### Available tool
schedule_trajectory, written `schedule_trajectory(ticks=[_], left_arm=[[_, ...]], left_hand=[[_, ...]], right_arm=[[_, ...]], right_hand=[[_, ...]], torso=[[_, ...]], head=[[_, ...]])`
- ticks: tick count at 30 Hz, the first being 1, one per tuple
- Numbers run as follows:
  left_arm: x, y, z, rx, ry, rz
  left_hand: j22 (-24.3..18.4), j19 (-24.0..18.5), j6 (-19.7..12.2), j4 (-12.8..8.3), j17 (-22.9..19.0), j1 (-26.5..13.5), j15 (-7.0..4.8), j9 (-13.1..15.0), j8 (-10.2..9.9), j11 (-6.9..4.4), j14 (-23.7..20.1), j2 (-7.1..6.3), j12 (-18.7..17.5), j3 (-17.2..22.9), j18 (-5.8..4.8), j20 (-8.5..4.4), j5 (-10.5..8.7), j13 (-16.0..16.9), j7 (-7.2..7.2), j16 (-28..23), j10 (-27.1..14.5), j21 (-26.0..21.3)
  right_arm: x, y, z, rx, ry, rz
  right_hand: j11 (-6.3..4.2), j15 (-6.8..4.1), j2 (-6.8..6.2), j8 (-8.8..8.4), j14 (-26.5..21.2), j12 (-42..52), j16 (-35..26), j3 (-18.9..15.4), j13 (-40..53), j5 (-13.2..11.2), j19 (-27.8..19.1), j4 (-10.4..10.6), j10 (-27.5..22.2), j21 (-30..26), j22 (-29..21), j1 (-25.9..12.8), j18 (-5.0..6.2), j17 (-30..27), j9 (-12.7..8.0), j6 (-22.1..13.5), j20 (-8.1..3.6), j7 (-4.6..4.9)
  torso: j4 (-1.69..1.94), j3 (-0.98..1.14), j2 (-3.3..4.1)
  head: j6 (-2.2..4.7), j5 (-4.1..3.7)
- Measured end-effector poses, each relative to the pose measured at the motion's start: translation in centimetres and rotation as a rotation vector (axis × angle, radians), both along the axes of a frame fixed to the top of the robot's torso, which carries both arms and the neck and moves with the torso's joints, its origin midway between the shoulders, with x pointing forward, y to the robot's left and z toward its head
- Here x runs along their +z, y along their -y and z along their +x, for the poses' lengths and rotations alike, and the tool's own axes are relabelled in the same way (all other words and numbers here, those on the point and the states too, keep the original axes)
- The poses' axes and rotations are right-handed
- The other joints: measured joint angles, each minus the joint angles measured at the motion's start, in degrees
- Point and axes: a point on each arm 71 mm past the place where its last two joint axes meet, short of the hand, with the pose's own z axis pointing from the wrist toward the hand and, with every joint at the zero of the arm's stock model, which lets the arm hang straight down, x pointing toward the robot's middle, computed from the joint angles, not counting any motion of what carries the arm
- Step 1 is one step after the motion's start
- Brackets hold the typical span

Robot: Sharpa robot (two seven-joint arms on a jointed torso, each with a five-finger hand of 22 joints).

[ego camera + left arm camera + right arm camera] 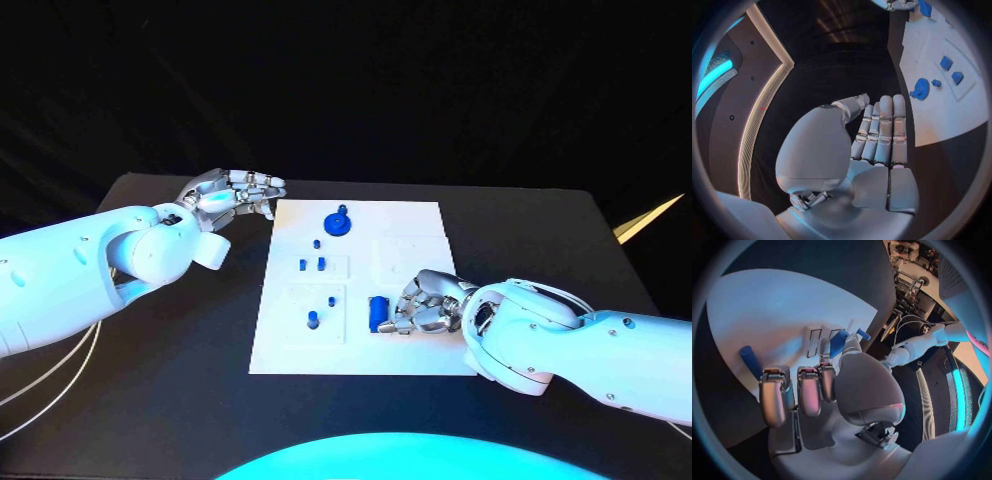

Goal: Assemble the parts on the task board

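Observation:
The white task board (418, 245) lies mid-table. On it sit a round blue part (339, 221) near the far edge, small blue parts (313, 264) standing in the middle, and a blue peg (313, 320) nearer me. A blue cylinder (378, 313) lies flat on the board's near part. My right hand (428, 304) is over the board just right of that cylinder, fingers bent down and apart; the cylinder (750, 360) lies beside them, not held. My left hand (234, 190) hovers off the board's far left corner. Its fingers (882, 130) are straight and hold nothing.
The black table (173, 340) reaches well past the board on both sides. White cables (43, 385) hang at the near left. The board (942, 112) with the round part (921, 89) and two square blue parts (951, 70) appears past my left hand.

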Motion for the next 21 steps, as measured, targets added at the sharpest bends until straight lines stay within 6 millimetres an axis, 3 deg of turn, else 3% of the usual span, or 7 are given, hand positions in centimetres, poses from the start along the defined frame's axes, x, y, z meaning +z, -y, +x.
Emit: schedule_trajectory(ticks=[2,9,10,13,14,19,21], left_arm=[[0.0,-0.03,0.0,0.0,0.0,0.0],[-0.02,-0.09,-0.01,0.002,-0.001,0.001],[-0.03,-0.09,-0.01,0.001,-0.001,0.001],[-0.03,-0.12,-0.02,0.002,-0.001,0.002],[-0.04,-0.14,-0.02,0.002,-0.002,0.002],[-0.05,-0.22,-0.04,0.002,-0.003,0.003],[-0.06,-0.26,-0.04,0.003,-0.003,0.003]], left_hand=[[0.0,0.0,0.0,0.0,0.0,0.0,0.0,0.0,0.0,0.0,0.0,0.0,0.0,0.0,0.0,0.0,0.0,0.0,0.0,0.0,0.0,0.0],[0.0,0.0,0.0,0.0,0.0,0.0,0.0,0.0,0.0,0.0,0.0,0.0,0.26,0.0,0.0,0.0,0.0,0.0,0.0,0.0,0.0,0.0],[0.0,0.0,0.0,0.0,0.0,0.0,0.0,0.0,0.0,0.0,0.0,0.0,0.26,0.0,-0.01,0.0,0.0,0.0,0.0,0.0,0.0,0.0],[-0.01,0.0,0.0,0.0,0.0,0.0,0.0,0.0,0.0,0.0,0.0,0.0,0.26,0.0,0.0,0.0,0.0,-0.01,0.0,0.0,0.0,0.0],[-0.01,0.0,0.0,0.0,0.0,0.0,0.0,0.0,0.0,0.0,0.0,0.0,0.26,0.0,0.0,0.0,0.0,-0.01,0.0,0.0,0.0,0.0],[-0.01,0.0,0.0,0.0,-0.01,0.0,0.0,0.0,0.0,0.0,0.0,0.0,0.26,0.0,0.0,0.0,0.0,-0.01,0.0,0.0,0.0,0.0],[-0.02,0.0,0.0,0.0,-0.01,0.0,0.0,0.0,0.0,0.0,0.0,0.0,0.26,0.0,0.0,0.0,0.0,-0.01,0.0,0.0,0.0,0.0]], right_arm=[[-0.06,0.12,0.12,-0.004,0.001,-0.005],[-0.09,0.27,0.22,-0.006,0.005,-0.013],[-0.08,0.32,0.2,-0.006,0.005,-0.014],[-0.06,0.54,0.15,-0.007,0.005,-0.017],[-0.05,0.63,0.13,-0.007,0.005,-0.018],[0.02,0.85,0.03,-0.004,0.005,-0.017],[0.04,0.82,-0.03,-0.001,0.004,-0.014]], right_hand=[[0.0,0.0,0.19,-0.01,0.0,0.05,0.0,1.48,0.47,0.0,0.26,0.07,0.0,0.0,0.0,0.2,0.0,0.0,-0.05,0.0,-0.29,-0.01],[0.0,0.0,-0.11,-0.01,0.0,0.32,0.04,1.96,0.81,-0.01,0.26,-0.39,-0.01,0.0,0.0,1.4,0.0,0.0,-0.16,0.02,-0.29,-0.02],[0.0,0.0,-0.72,-0.01,0.0,0.32,0.25,1.96,0.81,0.0,0.26,-0.4,-0.01,0.0,0.0,2.12,0.0,0.0,-0.19,0.02,-0.29,-0.03],[0.0,0.0,-0.9,-0.02,0.0,0.49,0.26,2.27,1.19,0.0,0.26,-0.7,-0.01,0.0,0.0,2.63,0.0,0.0,-0.24,0.28,-0.29,-0.28],[0.0,0.0,-1.6,-0.02,0.0,0.49,0.26,2.87,1.19,0.0,0.26,-0.27,-0.01,0.0,0.0,3.33,0.0,0.0,-0.25,0.28,-0.29,-0.28],[0.0,0.0,-1.65,-0.02,0.0,0.49,0.26,2.91,1.2,0.0,0.26,-0.24,-0.01,0.0,0.0,3.38,0.0,0.0,-0.53,0.28,-0.29,-0.28],[0.0,0.0,-2.24,-0.02,0.0,0.48,0.26,2.91,1.2,0.0,0.26,-0.23,-0.01,0.0,0.0,3.97,0.01,0.0,-0.59,0.28,-0.29,-0.28]], torso=[[0.01,0.0,0.02],[-0.07,-0.01,0.04],[-0.07,-0.01,0.04],[-0.08,-0.01,0.04],[-0.08,-0.01,0.04],[-0.04,-0.01,0.04],[-0.03,-0.01,0.04]], head=[[-0.04,0.02],[-0.1,0.11],[-0.13,0.11],[-0.15,0.07],[-0.15,0.05],[-0.17,0.04],[-0.19,0.04]])
